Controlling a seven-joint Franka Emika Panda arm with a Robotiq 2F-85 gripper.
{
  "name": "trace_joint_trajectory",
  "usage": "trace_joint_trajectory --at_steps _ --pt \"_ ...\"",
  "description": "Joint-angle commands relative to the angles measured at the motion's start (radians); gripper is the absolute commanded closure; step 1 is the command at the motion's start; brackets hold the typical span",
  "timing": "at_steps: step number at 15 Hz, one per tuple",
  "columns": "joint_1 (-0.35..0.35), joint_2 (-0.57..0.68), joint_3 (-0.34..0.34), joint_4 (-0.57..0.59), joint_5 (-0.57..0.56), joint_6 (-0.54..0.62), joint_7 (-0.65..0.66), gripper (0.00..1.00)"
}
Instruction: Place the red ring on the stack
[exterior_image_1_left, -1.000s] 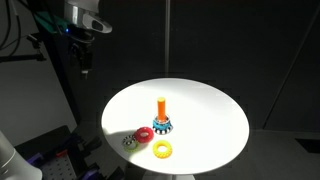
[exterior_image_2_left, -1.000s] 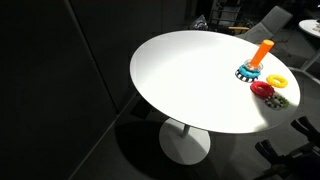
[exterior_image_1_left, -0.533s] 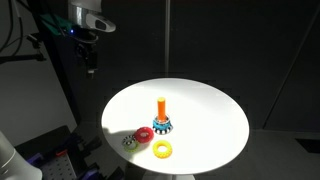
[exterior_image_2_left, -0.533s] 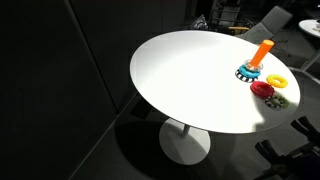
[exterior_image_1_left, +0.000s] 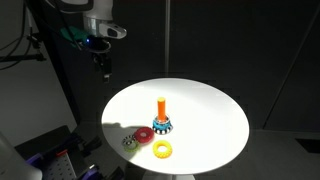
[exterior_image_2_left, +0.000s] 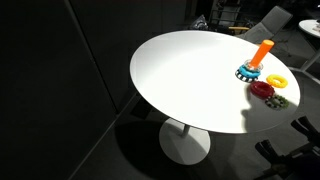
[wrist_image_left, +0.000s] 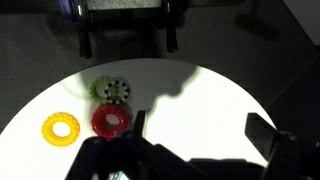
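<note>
A dim lab, it seems: white pedestal table (exterior_image_2_left: 190, 80), black backdrop (exterior_image_1_left: 265, 50), loose cables (exterior_image_1_left: 14, 56) alongside.

Wrist view: the stack (wrist_image_left: 128, 160) is just a small coloured bit, cut off by the bottom edge. In an exterior view the table (exterior_image_2_left: 190, 80) stops short of the picture's right edge, and the green ring (exterior_image_2_left: 281, 101) is tiny but can be made out.

The red ring (wrist_image_left: 111, 120), yellow ring (wrist_image_left: 60, 127), green ring (wrist_image_left: 112, 90) and stack (exterior_image_1_left: 160, 116) look like faintly glossy moulded plastic, while the table (exterior_image_2_left: 180, 80) has a smooth, matt white top.
</note>
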Motion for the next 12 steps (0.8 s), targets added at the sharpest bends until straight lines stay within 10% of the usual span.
trace_joint_trajectory --at_steps 1,12 --pt "-0.013 0.061 0.022 -0.010 -0.015 0.120 0.042 0.00" --pt "-0.036 0.324 0.020 -0.035 -0.106 0.484 0.110 0.00"
